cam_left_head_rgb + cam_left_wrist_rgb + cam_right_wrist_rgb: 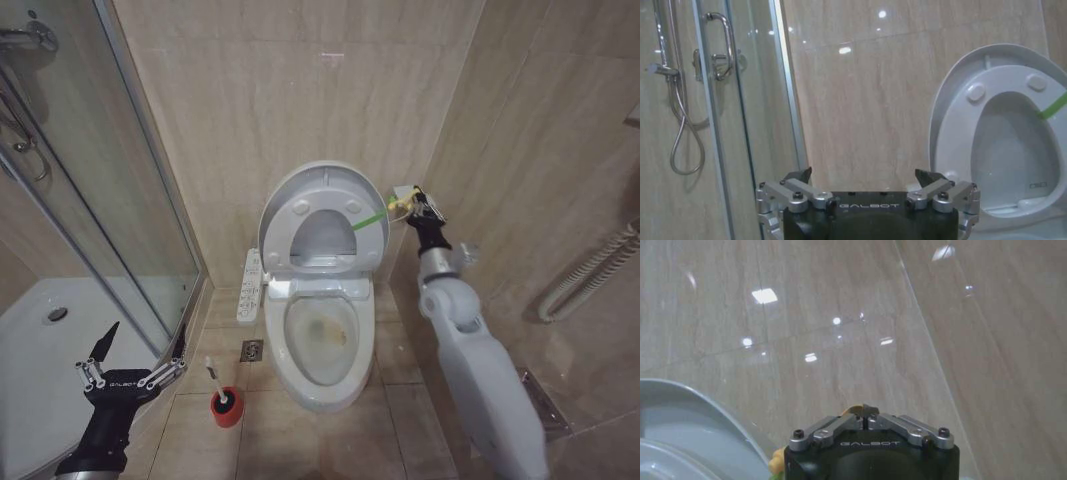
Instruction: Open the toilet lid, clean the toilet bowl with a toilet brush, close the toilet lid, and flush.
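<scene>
The toilet lid stands upright against the back wall, with the white seat ring raised against it. A green strap crosses its right edge. Below it the toilet bowl lies uncovered, with brownish stains inside. My right gripper is shut just right of the lid's edge, a small yellow piece beside it. The toilet brush stands in a red holder on the floor left of the bowl. My left gripper hangs open, low and left of the brush.
A glass shower enclosure with a white tray closes off the left side. A white control panel juts from the toilet's left. A floor drain lies between brush and bowl. A hose hangs on the right wall.
</scene>
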### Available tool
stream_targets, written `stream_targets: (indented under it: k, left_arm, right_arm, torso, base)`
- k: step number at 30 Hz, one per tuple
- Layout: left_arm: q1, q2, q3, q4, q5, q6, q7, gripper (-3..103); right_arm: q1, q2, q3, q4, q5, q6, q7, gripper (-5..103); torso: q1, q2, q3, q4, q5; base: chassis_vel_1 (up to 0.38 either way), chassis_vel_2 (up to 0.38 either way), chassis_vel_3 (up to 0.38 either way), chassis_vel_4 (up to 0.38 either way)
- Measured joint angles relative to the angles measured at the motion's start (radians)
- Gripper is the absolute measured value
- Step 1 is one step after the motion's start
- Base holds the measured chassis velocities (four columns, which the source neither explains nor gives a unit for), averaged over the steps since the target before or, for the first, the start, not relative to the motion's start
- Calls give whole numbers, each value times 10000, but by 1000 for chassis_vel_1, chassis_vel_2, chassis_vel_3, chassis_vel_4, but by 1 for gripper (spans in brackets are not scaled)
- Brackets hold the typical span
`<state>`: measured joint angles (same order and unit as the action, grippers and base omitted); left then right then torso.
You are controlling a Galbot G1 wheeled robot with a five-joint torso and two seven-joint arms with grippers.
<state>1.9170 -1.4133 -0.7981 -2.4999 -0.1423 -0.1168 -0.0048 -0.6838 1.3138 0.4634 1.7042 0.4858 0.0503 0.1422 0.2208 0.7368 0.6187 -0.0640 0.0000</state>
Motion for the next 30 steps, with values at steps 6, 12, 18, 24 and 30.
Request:
stream_targets:
  k: [6,12,18,24,30]
  left_arm:
    - [0,0,0,0,0,0,0,100]
    - [0,0,0,0,0,0,0,100]
    - [0,0,0,0,0,0,0,100]
    - [0,0,0,0,0,0,0,100]
    - [0,0,0,0,0,0,0,100]
  right_arm:
    - [1048,375,-138,-1470,-356,496,-359,0]
    - [2168,845,-307,-3128,-810,1074,-706,0]
    - [3331,1251,-353,-4642,-1395,1588,-1015,0]
    - [4166,1395,-255,-5711,-1751,1807,-1192,0]
    - [4999,1481,-318,-7144,-2148,2082,-1454,0]
  torso:
    - [-1,0,0,-2,-2]
    - [-1,0,0,-2,-1]
    - [-1,0,0,1,-1]
    - [-1,0,0,2,-2]
    - [-1,0,-1,1,-2]
  base:
    - [0,0,0,0]
    - [0,0,0,0]
    - [0,0,0,0]
    - [0,0,0,0]
    - [0,0,0,0]
